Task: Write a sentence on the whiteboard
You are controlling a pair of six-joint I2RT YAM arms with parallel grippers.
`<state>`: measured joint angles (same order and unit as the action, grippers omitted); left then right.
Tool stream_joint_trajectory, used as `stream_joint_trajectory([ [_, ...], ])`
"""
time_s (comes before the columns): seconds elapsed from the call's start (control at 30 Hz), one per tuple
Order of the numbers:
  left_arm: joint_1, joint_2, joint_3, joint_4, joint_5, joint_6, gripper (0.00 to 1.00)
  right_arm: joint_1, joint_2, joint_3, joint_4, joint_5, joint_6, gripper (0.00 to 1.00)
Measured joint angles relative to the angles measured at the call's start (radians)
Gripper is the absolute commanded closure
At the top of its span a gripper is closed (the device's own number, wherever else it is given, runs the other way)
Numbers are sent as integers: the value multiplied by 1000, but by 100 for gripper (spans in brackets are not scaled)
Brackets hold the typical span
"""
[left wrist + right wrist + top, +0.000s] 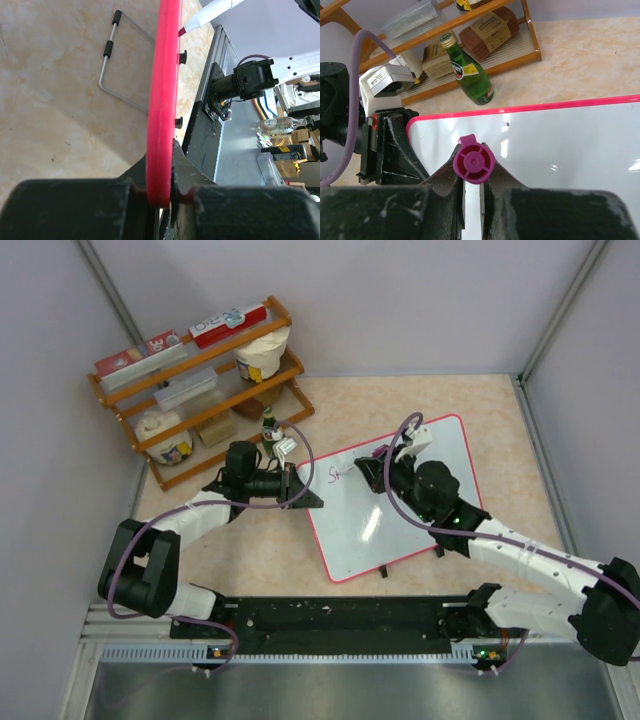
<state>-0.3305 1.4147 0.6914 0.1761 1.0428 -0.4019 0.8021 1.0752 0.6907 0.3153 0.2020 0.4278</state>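
The whiteboard lies tilted on the table, glossy white with a red-pink frame. A few small pink strokes of the sentence show near its upper left corner. My left gripper is shut on the board's left edge, and the left wrist view shows the jaws clamped on the red frame. My right gripper is over the board, shut on a marker. In the right wrist view the marker's magenta end cap sits between the jaws above the white surface. The marker hides the writing there.
A wooden rack with boxes and tubs stands at the back left. A green bottle stands in front of it, close to the board's corner. A bent wire leg lies on the table under the board. Grey walls enclose the table.
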Motion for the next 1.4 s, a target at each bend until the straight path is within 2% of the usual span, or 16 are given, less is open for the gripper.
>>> stream_joint_trajectory([
  [1.4,-5,-1,0,1,-10,-6,100,-13,-54,-75,39,22,22,100],
])
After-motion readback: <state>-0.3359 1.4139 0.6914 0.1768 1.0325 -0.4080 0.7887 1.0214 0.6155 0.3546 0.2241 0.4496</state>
